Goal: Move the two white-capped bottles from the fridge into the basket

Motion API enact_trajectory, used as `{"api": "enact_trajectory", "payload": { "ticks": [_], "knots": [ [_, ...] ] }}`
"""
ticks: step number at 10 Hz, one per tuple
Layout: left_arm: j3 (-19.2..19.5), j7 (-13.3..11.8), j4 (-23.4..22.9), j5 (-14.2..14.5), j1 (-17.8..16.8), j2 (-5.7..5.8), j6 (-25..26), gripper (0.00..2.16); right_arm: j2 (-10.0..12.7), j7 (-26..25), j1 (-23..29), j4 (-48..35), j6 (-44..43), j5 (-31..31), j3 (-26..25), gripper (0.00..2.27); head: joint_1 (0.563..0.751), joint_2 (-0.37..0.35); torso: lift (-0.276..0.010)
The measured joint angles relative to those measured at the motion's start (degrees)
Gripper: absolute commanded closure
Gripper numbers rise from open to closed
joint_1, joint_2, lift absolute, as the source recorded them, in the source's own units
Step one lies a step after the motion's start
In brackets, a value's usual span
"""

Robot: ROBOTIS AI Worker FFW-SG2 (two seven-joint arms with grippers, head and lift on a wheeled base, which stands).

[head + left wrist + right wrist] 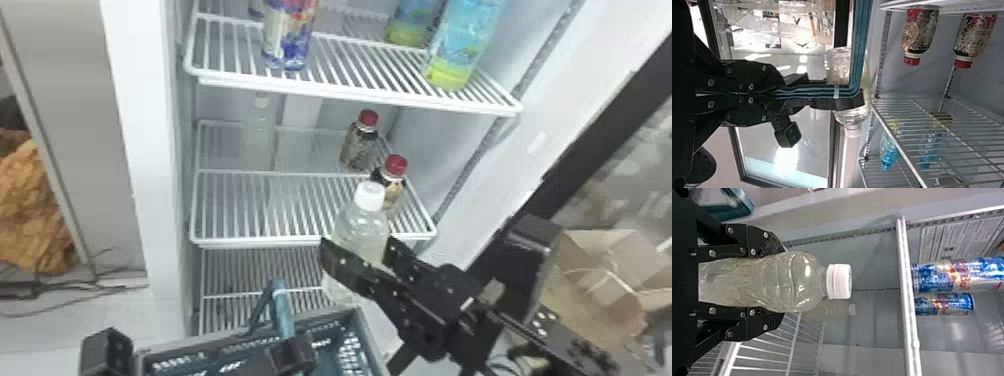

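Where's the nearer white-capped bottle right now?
In the head view, the white-capped bottle is right of centre, held in the right gripper, just in front of the nearer red-capped bottle and beyond the basket.

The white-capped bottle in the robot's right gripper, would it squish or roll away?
The bottle would probably squish a little, since its clear sides look like thin plastic. It may feel fairly heavy, as pale liquid seems to fill much of it. Its rounded sides could let it roll if laid down.
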Motion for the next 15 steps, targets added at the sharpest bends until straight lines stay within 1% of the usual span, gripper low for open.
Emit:
{"api": "enact_trajectory", "payload": {
  "ticks": [3,5,9,12,15],
  "knots": [
    [0.28,-0.03,0.0,-0.11,0.25,-0.04,-0.01,1.12,0.46,-0.13,4.51,-8.21,10.46,0.17,-1.73,0.84,0.695,-0.35,-0.26],
    [0.32,-0.02,-0.01,-0.21,0.31,0.03,-0.01,1.12,0.87,-1.02,5.93,-10.69,16.54,0.26,-3.0,0.84,0.695,-0.35,-0.26],
    [0.32,-0.03,0.0,-0.11,0.35,0.05,0.0,1.12,1.23,-3.19,6.21,-10.95,25.94,-2.39,-3.34,0.84,0.695,-0.35,-0.26],
    [0.43,-0.03,0.0,-0.11,0.45,-0.03,-0.01,1.12,1.46,-4.37,5.59,-9.64,29.41,-4.9,-3.38,0.82,0.695,-0.35,-0.26],
    [0.35,-0.03,0.01,-0.08,0.37,0.03,-0.01,1.12,1.46,-4.4,5.1,-7.92,29.89,-5.2,-3.57,0.55,0.695,-0.35,-0.26]
  ]
}}
